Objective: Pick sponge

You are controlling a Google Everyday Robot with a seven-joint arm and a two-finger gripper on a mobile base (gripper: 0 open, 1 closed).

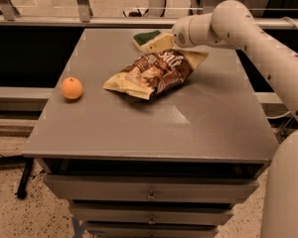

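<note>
The sponge (pixel 145 36) has a dark green top over pale foam and lies at the far edge of the grey table (pixel 198 123). My gripper (pixel 154 44) reaches in from the right on a white arm, and its pale fingers (pixel 159 43) point left, at the sponge's right end. Its tip hides part of the sponge. A brown-and-cream snack bag (pixel 154 73) lies just in front of the gripper.
An orange (pixel 72 88) sits near the table's left edge. Drawers (pixel 149 195) are below the tabletop. A rail with metal posts (pixel 82 4) runs behind the table. My white arm (pixel 268 48) spans the right side.
</note>
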